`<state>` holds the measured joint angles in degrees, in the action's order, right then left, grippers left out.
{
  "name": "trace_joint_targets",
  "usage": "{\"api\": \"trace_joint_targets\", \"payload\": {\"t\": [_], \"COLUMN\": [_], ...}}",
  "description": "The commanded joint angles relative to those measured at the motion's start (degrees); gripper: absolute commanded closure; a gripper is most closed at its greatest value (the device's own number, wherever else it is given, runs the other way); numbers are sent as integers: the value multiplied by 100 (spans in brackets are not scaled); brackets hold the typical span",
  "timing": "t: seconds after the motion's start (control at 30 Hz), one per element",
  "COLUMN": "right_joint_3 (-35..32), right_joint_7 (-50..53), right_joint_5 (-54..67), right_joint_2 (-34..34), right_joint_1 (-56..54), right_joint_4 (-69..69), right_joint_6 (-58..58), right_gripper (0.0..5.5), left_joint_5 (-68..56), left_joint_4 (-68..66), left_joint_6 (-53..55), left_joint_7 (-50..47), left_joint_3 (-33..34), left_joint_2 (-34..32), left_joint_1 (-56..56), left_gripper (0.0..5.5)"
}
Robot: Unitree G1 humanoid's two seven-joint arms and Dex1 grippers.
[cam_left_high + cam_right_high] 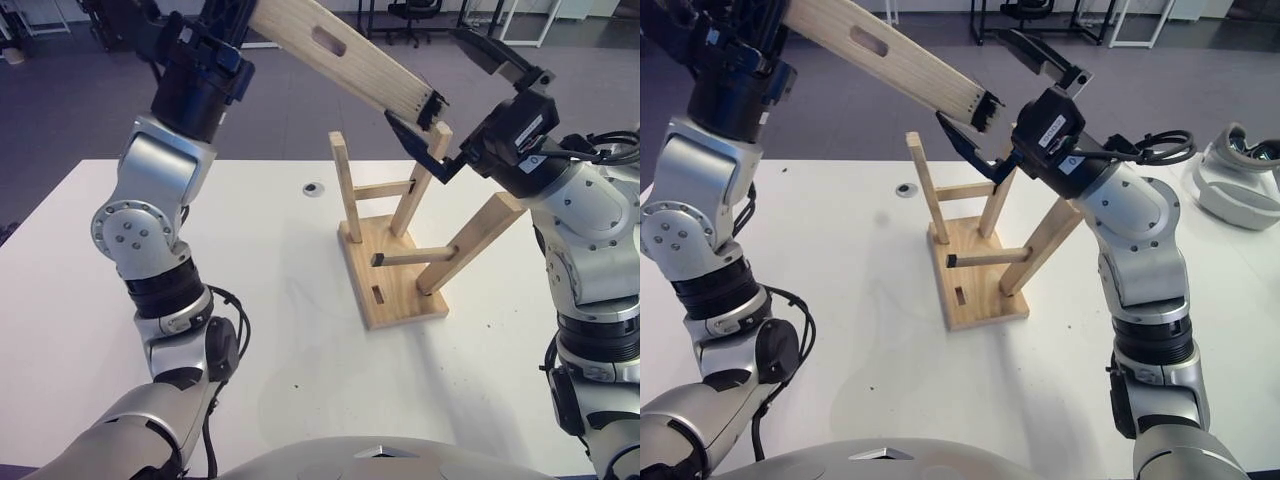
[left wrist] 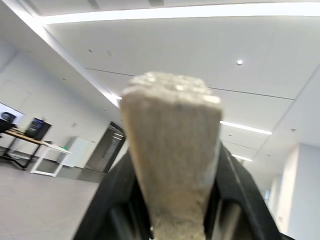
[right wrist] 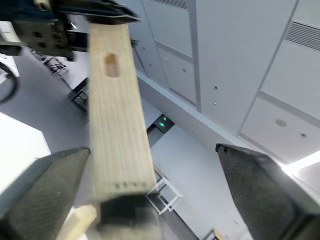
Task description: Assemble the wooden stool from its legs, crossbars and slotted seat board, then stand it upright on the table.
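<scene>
Three standing legs (image 1: 344, 185): set in the seat board (image 1: 400, 300) at the centre of the head view, tops pointing up and splayed.
Board position: flat on the white table (image 1: 150, 330), underside up, centre right of the frame, with one slot near its front edge unfilled.
Crossbars (image 1: 383, 189): two. One bridges the two rear legs. The other sticks out from the front right leg with its dark-tipped end free.
Loose leg (image 1: 345, 55): in the air, slanting from the upper left of the frame down toward the centre, with its free end near the top of the middle leg.
Left gripper (image 1: 232, 22): clamped on the loose leg's upper end, top left of the frame.
Right gripper (image 1: 422, 74): fingers spread wide, one above and one below the leg's free end, with no contact that I can make out.
Handling: it looks like solid wood, stiff and fairly light, with smooth faces that could slip. Held at one end only, it will probably tend to swing.
Where to hold: likely the broad flat faces near the free end, clear of the mortise slot.
</scene>
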<state>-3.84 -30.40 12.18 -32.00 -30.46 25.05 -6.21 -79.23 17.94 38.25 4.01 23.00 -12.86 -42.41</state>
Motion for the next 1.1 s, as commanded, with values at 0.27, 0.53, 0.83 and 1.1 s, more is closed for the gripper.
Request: {"api": "trace_joint_targets", "payload": {"t": [0.27,0.53,0.83,1.1], "right_joint_3": [-1083,944,1740,1753], "right_joint_7": [293,480,-181,-122], "right_joint_5": [-641,-2399,-2340,-2423], "right_joint_2": [-606,-139,48,41], "right_joint_1": [2330,2624,2779,2661], "right_joint_4": [-1178,-3957,-3607,-3692], "right_joint_6": [-579,1274,1764,1832], "right_gripper": [80,80,80,80], "left_joint_5": [-253,1301,1672,2953], "left_joint_4": [1616,1805,1627,1116], "left_joint_6": [309,19,-231,-383], "left_joint_7": [-968,-1896,-2311,-1613], "left_joint_3": [28,-1438,-1339,-1655], "left_joint_2": [-789,213,482,74], "left_joint_1": [2820,4263,4256,3764], "left_gripper": [447,447,447,448]}}
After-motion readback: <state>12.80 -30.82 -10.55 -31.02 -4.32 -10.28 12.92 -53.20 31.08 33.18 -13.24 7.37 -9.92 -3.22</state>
